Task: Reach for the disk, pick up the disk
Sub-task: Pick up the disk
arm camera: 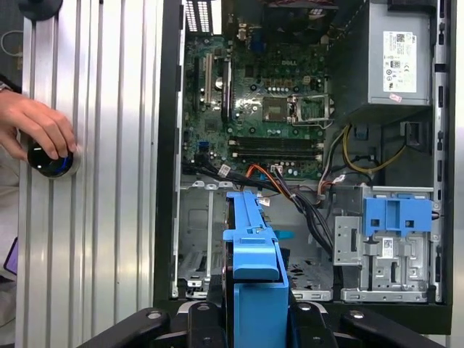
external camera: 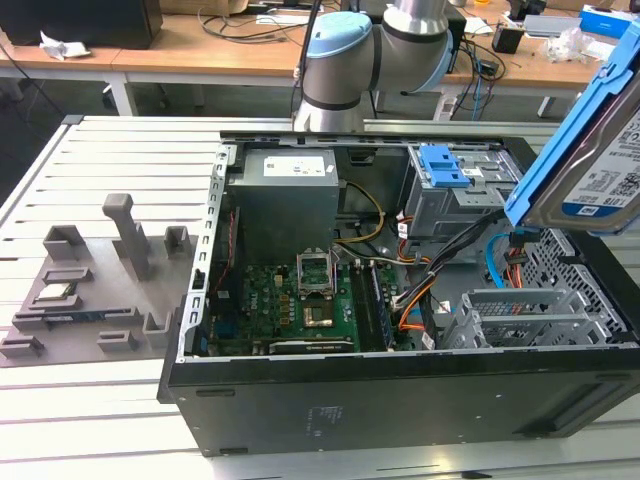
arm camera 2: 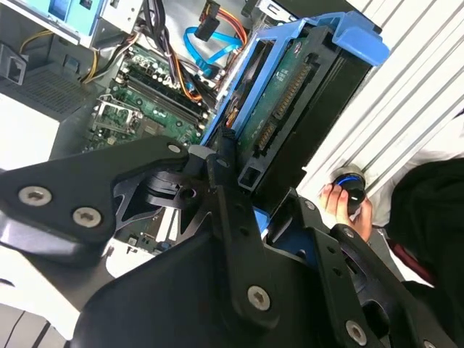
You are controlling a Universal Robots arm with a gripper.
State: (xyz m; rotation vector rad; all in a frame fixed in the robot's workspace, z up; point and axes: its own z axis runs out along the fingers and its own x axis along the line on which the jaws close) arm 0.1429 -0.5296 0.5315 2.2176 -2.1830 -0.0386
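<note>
A slatted metal table (external camera: 130, 150) of pale grey aluminium strips carries the work; its grooves run across the exterior view from left to right. Near the table's edge at the exterior view's left lies a grey tray (external camera: 90, 300) of moulded holders and upright posts. Behind the table, along its far edge, stands a row of wooden desks (external camera: 190, 55) with white legs, strewn with dark cables (external camera: 245, 25), crumpled white paper (external camera: 62, 45) and small boxes. A black box (external camera: 85, 20) sits on the desk at the exterior view's far left corner. Beneath the desks the floor is dark. The light is even and soft, with no hard shadows.
</note>
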